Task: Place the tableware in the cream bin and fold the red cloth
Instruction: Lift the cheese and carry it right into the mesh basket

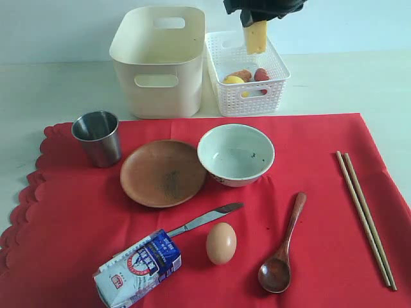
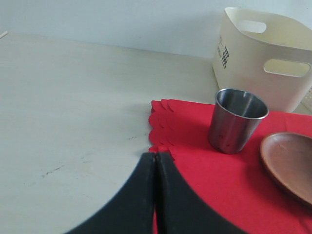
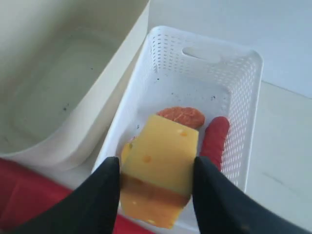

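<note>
Nearest, at 7 o'clock on the red cloth [image 1: 321, 212], a milk carton [image 1: 138, 268] lying on its side. At 3 o'clock of it, an egg [image 1: 221, 242], close to the carton but apart from it. Further to 3 o'clock, the dark wooden spoon [image 1: 288, 234], scoop at the near end, handle pointing to 1 o'clock. A little farther, the steel knife [image 1: 205, 220], flat, blade tip toward 2 o'clock, handle end going behind the carton. At the 3 o'clock side of the cloth, the pair of wooden chopsticks [image 1: 364, 218], flat and side by side.

Near the middle, the round brown wooden plate [image 1: 162, 173], with the white ceramic bowl [image 1: 236, 154] upright against its 2 o'clock rim. At 10 o'clock of the plate, the steel cup [image 1: 97, 138], upright near the scalloped edge. Left gripper [image 2: 156, 158] well above the table, jaws pressed together with nothing between.

Beyond the cloth, on the pale counter [image 1: 359, 83], the cream bin [image 1: 160, 99] at 12 o'clock of the plate. Just at 3 o'clock of it, the white lattice basket [image 1: 253, 102] with a lemon [image 1: 233, 80] and reddish pieces inside. Above the basket, the right gripper [image 1: 255, 20], clamped on a wedge of cheese [image 1: 255, 38].
</note>
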Robot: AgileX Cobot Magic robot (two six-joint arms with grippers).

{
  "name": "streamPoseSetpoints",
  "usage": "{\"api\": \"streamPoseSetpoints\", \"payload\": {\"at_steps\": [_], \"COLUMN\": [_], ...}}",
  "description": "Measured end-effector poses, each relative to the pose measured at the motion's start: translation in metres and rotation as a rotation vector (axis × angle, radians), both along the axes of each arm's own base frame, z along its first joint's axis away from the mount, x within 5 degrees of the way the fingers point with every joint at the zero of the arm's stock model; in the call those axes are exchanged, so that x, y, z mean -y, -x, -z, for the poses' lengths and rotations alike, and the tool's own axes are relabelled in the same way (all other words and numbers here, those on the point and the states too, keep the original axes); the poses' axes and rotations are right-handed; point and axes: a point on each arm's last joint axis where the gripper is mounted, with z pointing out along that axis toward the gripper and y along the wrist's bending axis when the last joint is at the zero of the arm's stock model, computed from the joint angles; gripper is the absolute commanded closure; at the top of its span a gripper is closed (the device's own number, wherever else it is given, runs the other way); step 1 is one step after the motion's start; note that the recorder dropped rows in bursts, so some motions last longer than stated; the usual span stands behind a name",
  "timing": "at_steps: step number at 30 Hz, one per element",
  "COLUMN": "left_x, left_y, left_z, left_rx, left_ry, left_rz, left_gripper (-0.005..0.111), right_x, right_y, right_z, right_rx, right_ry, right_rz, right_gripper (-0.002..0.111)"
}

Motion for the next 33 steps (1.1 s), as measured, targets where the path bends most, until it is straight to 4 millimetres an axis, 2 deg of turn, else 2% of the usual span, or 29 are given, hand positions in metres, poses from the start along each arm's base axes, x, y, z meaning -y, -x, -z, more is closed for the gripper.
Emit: {"api": "streamPoseSetpoints", "payload": {"at_steps": [7, 15, 25, 31, 33], "left_x": [0.0, 0.0, 0.0, 0.0, 0.0], "left_y": [0.0, 0.0, 0.0, 0.0, 0.0], "left_z": [0.0, 0.0, 0.0, 0.0, 0.0], "left_rx": [0.0, 0.0, 0.0, 0.0, 0.0], "left_ry": [0.0, 0.0, 0.0, 0.0, 0.0], "left_rz": [0.0, 0.0, 0.0, 0.0, 0.0], "left_gripper": [0.107, 0.107, 0.107, 0.107, 0.107], "right_x": [-0.004, 0.009, 0.011, 0.011, 0.011], "right_y": [-0.025, -0.048, -0.055, -0.056, -0.056], "right_z": [0.039, 0.077, 0.116, 0.126, 0.128], "right_rx": [0.073, 0.063, 0.01, -0.004, -0.007], "right_ry": [0.004, 0.027, 0.053, 0.061, 0.066], "right_rz": [-0.002, 0.033, 0.035, 0.033, 0.028], "right_gripper": [0.108, 0.108, 0.108, 0.108, 0.105]}}
